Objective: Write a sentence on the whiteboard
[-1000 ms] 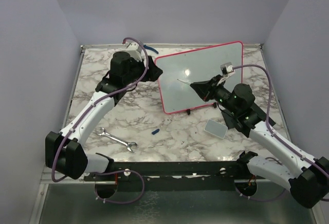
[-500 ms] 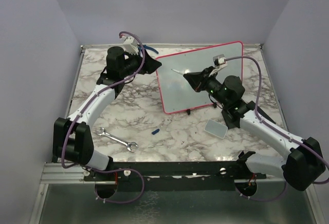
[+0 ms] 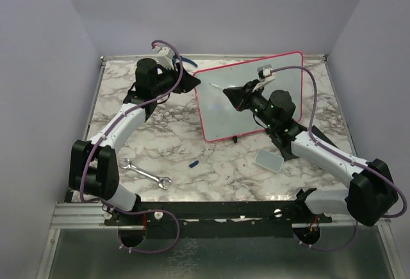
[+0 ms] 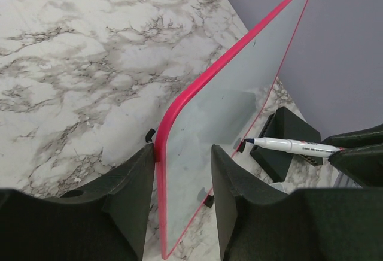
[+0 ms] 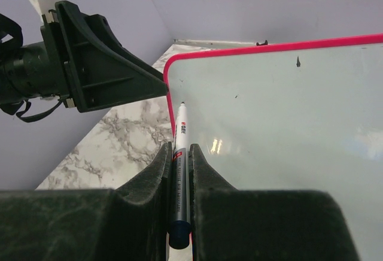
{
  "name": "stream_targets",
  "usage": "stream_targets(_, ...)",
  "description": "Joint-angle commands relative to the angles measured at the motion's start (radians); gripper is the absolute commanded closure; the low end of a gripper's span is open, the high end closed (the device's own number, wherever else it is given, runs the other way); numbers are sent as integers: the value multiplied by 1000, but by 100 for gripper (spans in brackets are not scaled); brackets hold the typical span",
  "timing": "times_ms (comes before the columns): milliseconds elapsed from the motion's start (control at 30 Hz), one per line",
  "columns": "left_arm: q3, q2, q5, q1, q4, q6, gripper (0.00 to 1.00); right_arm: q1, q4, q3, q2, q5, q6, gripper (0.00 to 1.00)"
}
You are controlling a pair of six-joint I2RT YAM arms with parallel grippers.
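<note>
1. Your whiteboard (image 3: 269,80) stands tilted back on its small black feet on the marble table (image 3: 122,100), its glossy face toward the arms.
2. Your left gripper (image 4: 182,151) straddles the whiteboard's left edge near the corner, jaws roughly half apart with one finger on each face. The red frame sits right at one finger (image 4: 134,183), but you cannot tell whether the board is clamped.
3. Your right gripper (image 5: 178,148) is closed tight on a white marker (image 5: 181,123). The marker's tip points at the whiteboard's upper left area, just inside the frame. Whether the tip touches the surface cannot be told.
4. A small dark speck (image 5: 298,61) sits near the whiteboard's top edge.
5. In front of the whiteboard lie a grey pad (image 3: 268,160) below its lower right corner and a small blue piece (image 3: 194,163) below its lower left corner. A wrench (image 3: 146,173) lies farther out to the left.
</note>
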Motion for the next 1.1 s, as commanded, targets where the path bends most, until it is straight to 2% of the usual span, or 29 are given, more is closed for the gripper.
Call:
stream_targets(0,18,16,39,-1,32,1,58,13,22,39,24,43,-24,99)
stream_targets(333,14,26,38,-1,35,4,67,21,35,55,65,57,-25,99)
stream_targets(533,12,30,38,-2,35,5,78,26,43,54,76,94,-26,99)
stream_targets(1067,10,39,47,-2,36,7,83,27,78,46,96,111,-28,99)
